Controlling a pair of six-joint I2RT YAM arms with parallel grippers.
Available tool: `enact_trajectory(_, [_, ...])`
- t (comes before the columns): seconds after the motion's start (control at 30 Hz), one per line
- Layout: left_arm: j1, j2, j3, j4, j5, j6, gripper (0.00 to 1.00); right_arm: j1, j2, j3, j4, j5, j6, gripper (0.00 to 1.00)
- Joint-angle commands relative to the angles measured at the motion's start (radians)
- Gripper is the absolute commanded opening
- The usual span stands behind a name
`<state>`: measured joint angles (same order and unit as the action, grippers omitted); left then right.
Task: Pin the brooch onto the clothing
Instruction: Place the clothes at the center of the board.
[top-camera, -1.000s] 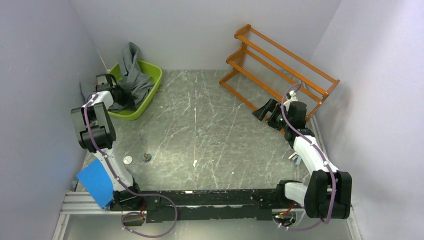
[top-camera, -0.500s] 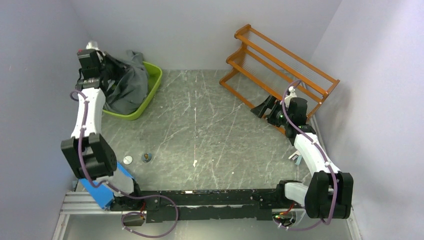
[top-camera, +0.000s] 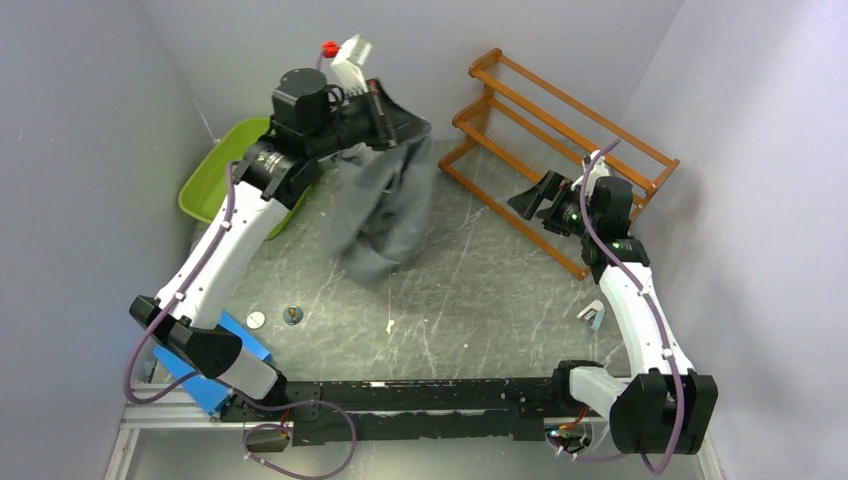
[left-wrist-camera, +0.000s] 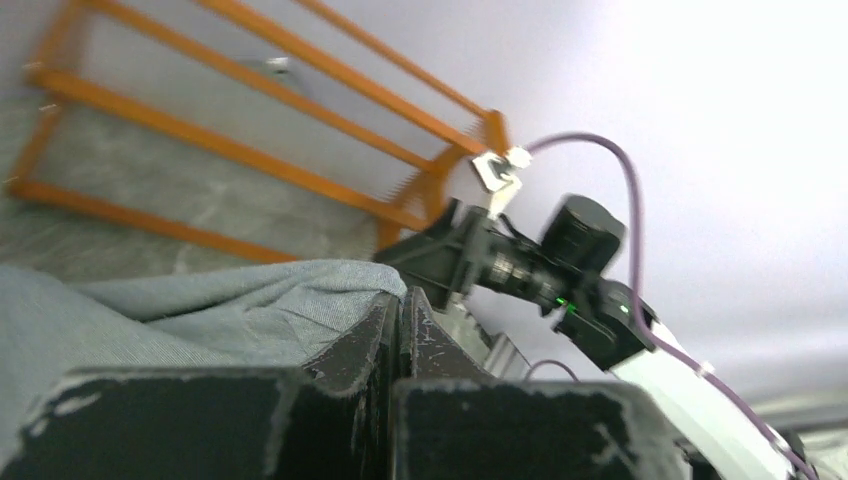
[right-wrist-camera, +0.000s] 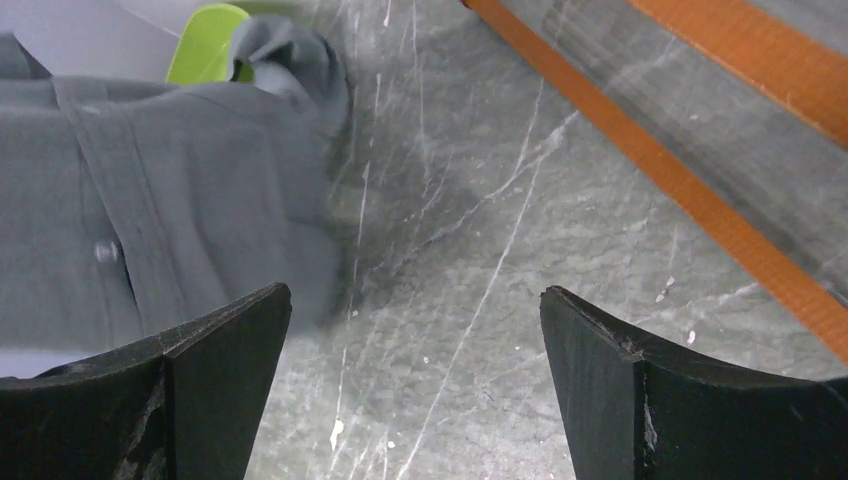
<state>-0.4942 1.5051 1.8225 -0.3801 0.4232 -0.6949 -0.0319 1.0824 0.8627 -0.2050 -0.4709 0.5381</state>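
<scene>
Left pincer (top-camera: 400, 122) is up in the air and clamped tight on the dark-grey shirt (top-camera: 385, 210), which hangs down under it over the table (top-camera: 480, 290), with the green tub (top-camera: 205, 180) off to its left. Right pincer (top-camera: 527, 205) has its jaws wide apart with nothing in them, just in front of the orange rack (top-camera: 560, 130), and the shirt's well off to its left.

The dark-grey button-up cloth shirt (top-camera: 385, 215) is blurred at its hanging lower end. Near left on the grey stone-patterned bench (top-camera: 470, 290), a small pale disc (top-camera: 256, 320) and a small darker round piece (top-camera: 293, 315) are too small to identify.
</scene>
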Motion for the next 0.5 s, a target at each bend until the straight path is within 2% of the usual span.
enact_trajectory(0.0, [-0.153, 0.035, 0.167, 0.003, 0.039, 0.065, 0.03, 0.002, -0.022, 0.104, -0.081, 0.053, -0.045, 1.00])
enact_trajectory(0.13, [-0.197, 0.036, 0.153, 0.040, 0.066, 0.051, 0.03, 0.000, -0.023, 0.156, -0.117, 0.072, -0.053, 1.00])
enact_trajectory(0.23, [-0.200, -0.015, 0.014, 0.053, -0.001, 0.060, 0.07, 0.000, -0.022, 0.157, -0.114, 0.066, -0.047, 1.00])
enact_trajectory(0.33, [-0.199, -0.090, -0.221, 0.051, -0.124, 0.066, 0.41, 0.000, -0.022, 0.133, -0.096, 0.057, -0.046, 1.00])
enact_trajectory(0.43, [-0.198, -0.151, -0.387, -0.044, -0.306, 0.044, 0.90, 0.000, -0.017, 0.095, -0.077, 0.046, -0.047, 1.00])
enact_trajectory(0.47, [-0.196, -0.165, -0.432, -0.078, -0.366, 0.032, 0.94, 0.000, -0.015, 0.077, -0.066, 0.037, -0.045, 1.00])
